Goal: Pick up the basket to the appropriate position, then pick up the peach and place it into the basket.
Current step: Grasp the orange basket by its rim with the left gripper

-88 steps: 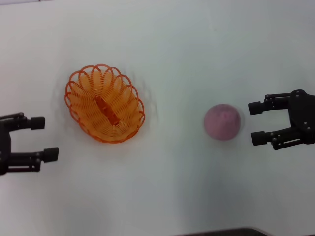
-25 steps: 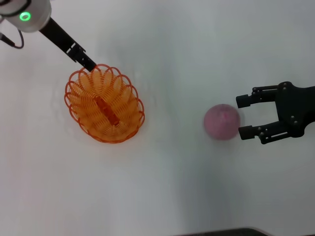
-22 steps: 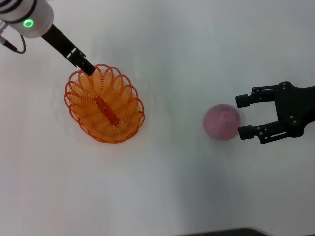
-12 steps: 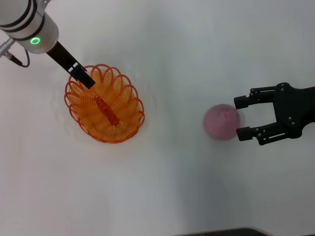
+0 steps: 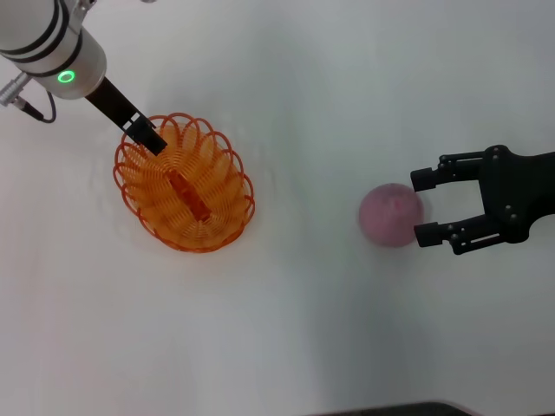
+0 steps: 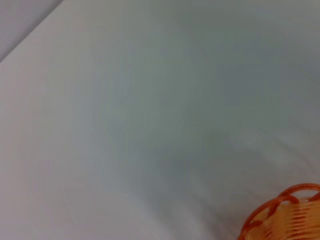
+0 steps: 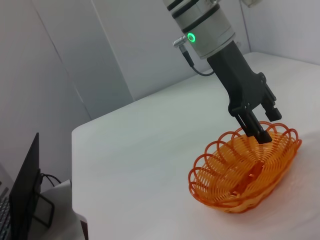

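The basket [image 5: 184,183] sat on the white surface [image 5: 295,329], and everything else is placed from it. The left tool [image 5: 149,141] reached down at the basket's far-left rim, its dark fingers [image 7: 258,131] wide apart at the looped edge; they did not yet pinch a loop. A green ring light [image 5: 66,77] glowed on that arm's wrist. The peach [image 5: 392,215] lay well to the basket's right on the surface, apart from it. The right tool [image 5: 423,206] hovered just beyond the peach, on the side away from the basket, its fingers spread with the tips beside the fruit. No brand, label or writing could be read anywhere.
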